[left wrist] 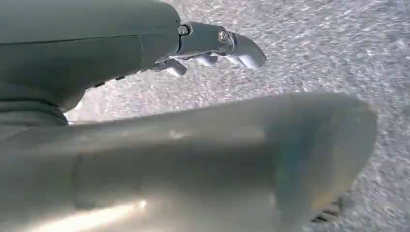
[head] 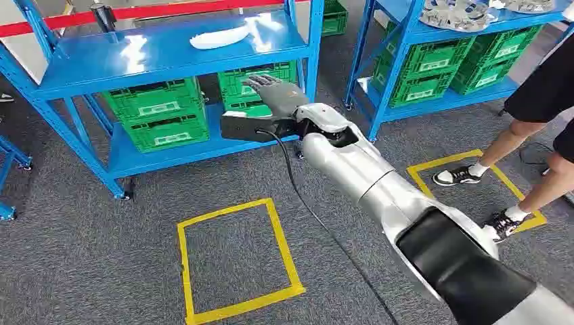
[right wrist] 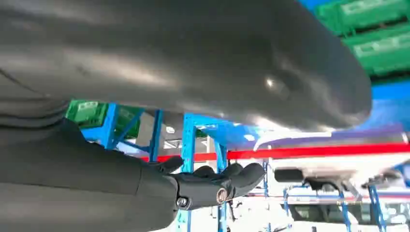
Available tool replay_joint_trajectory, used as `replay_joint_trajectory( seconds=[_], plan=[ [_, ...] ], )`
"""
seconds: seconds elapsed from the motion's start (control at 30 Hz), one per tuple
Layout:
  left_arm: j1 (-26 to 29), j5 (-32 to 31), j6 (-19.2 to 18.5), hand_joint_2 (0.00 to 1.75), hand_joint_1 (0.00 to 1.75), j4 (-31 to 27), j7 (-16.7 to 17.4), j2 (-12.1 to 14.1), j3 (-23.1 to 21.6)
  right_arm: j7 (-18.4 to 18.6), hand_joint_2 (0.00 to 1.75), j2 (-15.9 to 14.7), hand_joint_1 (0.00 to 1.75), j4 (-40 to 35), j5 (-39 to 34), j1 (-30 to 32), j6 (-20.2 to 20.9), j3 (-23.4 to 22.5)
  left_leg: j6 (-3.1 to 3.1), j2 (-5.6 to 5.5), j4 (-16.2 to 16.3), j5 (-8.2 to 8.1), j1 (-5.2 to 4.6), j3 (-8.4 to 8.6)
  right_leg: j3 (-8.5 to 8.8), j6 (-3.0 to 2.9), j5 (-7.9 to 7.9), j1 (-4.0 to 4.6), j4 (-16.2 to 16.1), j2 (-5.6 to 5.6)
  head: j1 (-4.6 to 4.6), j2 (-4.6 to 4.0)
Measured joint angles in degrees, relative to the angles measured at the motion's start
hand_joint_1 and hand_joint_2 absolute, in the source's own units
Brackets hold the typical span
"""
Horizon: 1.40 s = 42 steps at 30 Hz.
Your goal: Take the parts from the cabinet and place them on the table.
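Right arm: the silver arm (head: 379, 189) runs from the lower right of the head view up toward the middle, with a black cable (head: 318, 217) trailing from the wrist over the carpet.
Floor: grey carpet (head: 88, 250) with a yellow tape rectangle (head: 237, 257) just left of the arm and a second yellow tape rectangle (head: 474, 183) off to the right.
Person: a person's legs in sneakers (head: 474, 175) stand on the second rectangle, well apart from the robot's hand.
Right hand: the right hand (head: 274, 91) is stretched forward in front of the blue cabinet (head: 169, 51), at about the level of its top shelf; its fingers (head: 260, 81) are straight and slightly spread, with nothing in them.
Left hand: in the left wrist view the left hand (left wrist: 212, 46) hangs over the carpet, its fingers (left wrist: 246, 53) curled partway and holding nothing.
Crates: green crates (head: 162, 112) sit on the cabinet's lower shelf, one pair to the left, another pair directly behind the right hand.
Part: a white curved part (head: 220, 37) lies on the cabinet's top shelf, beyond the right hand, not touched by it.
Far rack: a second blue rack (head: 433, 61) to the right carries more green crates and silvery parts (head: 460, 13) on its top shelf.
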Motion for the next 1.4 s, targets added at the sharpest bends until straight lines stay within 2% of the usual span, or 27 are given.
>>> replay_joint_trajectory(
  seconds=[0.17,0.23,0.33,0.37,0.4,0.43,0.5,0.53,0.57,0.6,0.63,0.73,0.8,0.87,0.9,0.97,1.0,1.03,1.07,1.1,1.13,1.2,1.23,1.27,1.3,1.33,1.4],
  plan=[
    [-0.2,-0.1,0.0,0.00,0.00,0.0,0.0,0.2,0.0,0.0,0.00,-0.4,0.00,-0.3,-0.1,-0.5,0.1,3.1,0.86,0.30,-0.4,0.15,-0.16,-0.16,-0.26,0.88,1.27,-0.03,0.4,0.18,0.02,0.00],
    [-0.3,-0.1,0.0,0.00,0.00,0.0,0.0,0.2,0.0,0.0,0.00,-0.7,0.00,-0.6,-0.1,-0.8,0.1,3.4,1.58,0.57,-1.1,0.65,0.40,0.47,-1.14,0.95,0.12,-0.10,1.9,-0.48,0.11,0.00],
    [-0.4,-0.1,0.0,0.00,0.00,0.1,0.0,0.2,0.0,0.0,0.00,-0.8,0.00,-0.7,-0.1,-1.4,0.2,4.0,1.89,0.89,-1.2,0.40,0.41,0.20,-7.49,1.36,-5.40,-0.07,13.6,-0.89,0.28,0.00],
    [-0.4,-0.1,0.0,0.00,0.00,0.1,0.0,0.2,0.0,0.0,0.00,-1.0,0.00,-0.7,-0.1,-1.2,0.2,4.2,1.94,0.96,-1.1,0.30,0.41,0.18,-9.54,1.36,-6.28,-0.08,17.0,-0.91,0.28,0.00],
    [-0.4,-0.1,0.0,0.00,0.00,0.1,0.0,0.2,0.0,0.0,0.00,-1.0,0.00,-0.7,-0.1,-1.0,0.2,4.2,1.80,0.94,-1.1,0.03,0.43,0.24,-10.63,1.29,-5.78,-0.16,18.0,-0.96,0.31,0.00],
    [-0.4,-0.2,0.0,0.00,0.00,0.2,0.0,0.2,0.0,0.0,0.00,-1.2,0.00,-0.7,-0.1,-0.9,0.2,4.3,1.62,0.93,-0.9,-0.16,0.52,0.42,-10.38,1.36,-3.75,-0.31,16.2,-1.03,0.31,0.00],
    [-0.4,-0.4,-0.1,0.00,0.00,0.2,0.0,0.0,0.0,0.0,0.00,-1.4,0.00,-0.7,-0.3,-1.1,0.3,4.4,0.96,0.97,-0.5,-0.82,0.79,0.98,-6.62,1.02,2.44,-0.34,6.5,-1.31,0.33,0.00],
    [-0.4,-0.5,-0.1,0.00,0.00,0.2,0.0,-0.1,0.0,0.0,0.00,-1.5,0.00,-0.7,-0.6,-1.3,0.3,4.5,0.57,1.10,-0.4,-1.21,0.88,1.21,-5.11,0.95,4.24,-0.35,2.1,-1.68,0.39,0.00],
    [-0.5,-0.6,-0.1,0.00,0.00,0.2,0.0,0.0,-0.1,0.0,0.00,-1.7,0.00,-0.6,-0.8,-1.6,0.5,4.8,0.12,1.25,-0.4,-1.31,0.75,1.20,-5.10,0.79,1.77,0.37,1.5,-1.92,0.39,0.00],
    [-0.6,-0.6,-0.2,0.00,0.00,0.2,0.0,0.0,-0.1,-0.2,0.00,-1.6,0.00,-0.6,-1.2,-1.8,0.6,5.2,-0.40,1.33,-0.6,-1.36,0.66,0.97,-5.11,0.15,1.08,0.38,1.4,-2.01,0.46,0.00],
    [-0.7,-0.7,-0.2,0.00,0.00,0.2,0.0,0.0,-0.1,-0.3,0.00,-1.7,0.00,-0.6,-1.5,-1.8,0.6,5.4,-0.79,1.50,-0.9,-1.53,0.52,1.15,-4.87,-0.27,2.26,0.46,1.1,-1.90,0.46,0.00],
    [-0.7,-0.8,-0.2,0.00,0.00,0.2,0.0,-0.2,-0.1,-0.5,0.00,-1.8,0.00,-0.3,-2.6,-1.6,0.4,6.1,-1.84,1.45,0.5,-1.50,0.82,1.52,-2.91,-1.84,1.71,0.10,0.6,-1.48,0.48,0.00],
    [-0.9,-0.9,-0.2,0.00,0.00,0.2,0.0,-0.2,-0.1,-0.9,0.00,-1.9,0.00,-0.3,-3.0,-1.8,0.2,6.7,-1.99,1.11,7.4,-1.69,0.80,-2.54,-1.59,-2.60,0.80,0.17,0.4,-1.35,0.22,0.00],
    [-0.8,-0.9,-0.4,0.00,0.00,0.2,0.0,-0.1,-0.1,-1.0,0.00,-1.9,0.00,-0.3,-3.2,-1.2,0.2,7.3,-2.06,0.95,14.9,-4.40,0.62,-8.53,-0.46,-2.92,-0.37,0.36,0.4,-1.13,0.17,0.00],
    [-0.5,-0.9,-0.5,0.00,0.00,0.3,0.0,-0.1,-0.1,-1.1,0.00,-1.9,0.00,-0.2,-3.4,-0.7,0.2,7.4,-2.06,0.91,16.5,-5.28,0.59,-10.65,0.26,-2.99,-1.01,0.45,0.4,-0.94,0.15,0.00],
    [-0.2,-0.9,-0.6,0.00,0.00,0.4,-0.1,-0.1,-0.1,-1.2,0.00,-1.9,0.00,-0.2,-3.8,-0.3,0.1,7.9,-1.54,0.88,12.9,-3.66,0.56,-11.45,2.13,-2.86,-2.46,0.52,0.4,-0.56,0.13,0.00],
    [-0.2,-1.0,-0.6,0.00,0.00,0.4,-0.1,-0.1,-0.1,-1.2,0.00,-1.9,0.00,-0.2,-3.8,-0.3,0.1,8.2,-1.21,0.87,8.5,-0.76,0.53,-10.64,3.31,-2.72,-3.37,0.54,0.4,-0.50,0.15,0.00],
    [-0.2,-1.1,-0.7,0.00,0.00,0.5,-0.1,-0.1,-0.1,-1.2,0.00,-1.9,0.00,-0.2,-3.9,-0.2,0.1,8.4,-0.80,0.86,4.0,3.39,0.44,-9.78,4.23,-2.51,-4.27,0.54,0.4,-0.49,0.15,0.00],
    [0.1,-1.1,-1.0,0.00,0.00,0.7,-0.2,-0.1,-0.1,-1.2,0.00,-2.0,0.00,0.1,-3.9,0.1,0.1,8.5,-0.36,0.85,-0.1,9.53,0.32,-9.71,4.33,-2.29,-5.08,0.57,0.3,-0.43,0.00,0.00],
    [0.0,-1.2,-1.1,0.00,0.00,0.8,-0.4,-0.1,-0.1,-1.1,0.00,-1.9,0.00,0.2,-3.9,0.3,0.2,9.0,-0.52,0.93,0.3,7.51,-0.06,-9.83,5.01,-1.85,-5.66,0.70,0.2,-0.06,-0.18,0.00],
    [0.0,-1.4,-1.3,0.00,0.00,0.8,-0.4,-0.1,-0.1,-0.9,0.00,-2.0,0.00,0.1,-3.9,0.5,0.4,9.4,-0.27,0.91,0.5,7.14,-0.25,-8.97,5.17,-1.31,-6.31,0.60,-0.5,-0.12,-0.06,0.00],
    [0.2,-1.7,-1.3,0.00,0.00,0.8,-0.2,-0.1,-0.1,-0.9,0.00,-2.0,0.00,0.1,-3.9,0.4,0.3,9.6,0.65,0.94,-0.1,6.31,-0.15,-7.81,6.52,-0.73,-5.17,0.73,-0.2,-0.15,0.00,0.00],
    [0.2,-1.8,-1.3,0.00,0.00,0.6,-0.2,-0.2,-0.2,-0.9,0.00,-2.0,0.00,-0.1,-3.9,0.3,0.3,9.7,1.09,0.65,-0.5,5.92,0.21,-6.53,5.14,-0.49,-4.12,0.61,2.5,-0.32,0.02,0.00],
    [0.1,-1.8,-1.1,0.00,0.00,0.6,-0.2,-0.3,-0.2,-0.9,0.00,-2.0,0.00,-0.1,-4.0,0.2,0.2,9.9,1.33,0.74,-0.7,5.25,0.25,-5.52,2.58,-0.19,-1.73,0.63,7.3,-0.63,0.07,0.00],
    [0.0,-1.8,-0.9,0.00,0.00,0.6,-0.2,-0.2,-0.2,-0.7,0.00,-2.0,0.00,-0.1,-4.1,0.1,0.2,10.2,1.57,0.73,-1.0,4.57,0.26,-4.63,-0.90,0.05,-0.99,0.60,12.0,-0.78,0.33,0.00],
    [0.0,-1.8,-0.7,0.00,0.00,0.6,-0.2,-0.3,-0.2,-0.5,0.00,-2.0,0.00,0.0,-4.1,0.4,0.2,10.7,1.61,0.66,-1.3,3.78,0.28,-3.60,-4.34,0.37,-2.34,0.52,15.8,-0.93,0.37,0.00],
    [0.2,-1.6,-0.3,0.00,0.00,0.7,-0.2,-0.4,-0.2,-0.1,0.00,-2.0,0.00,0.0,-3.8,1.3,-0.1,11.5,1.68,0.32,-1.5,2.00,0.28,-1.29,-9.05,0.53,-8.98,0.53,17.9,-1.09,0.37,0.00]
  ],
)
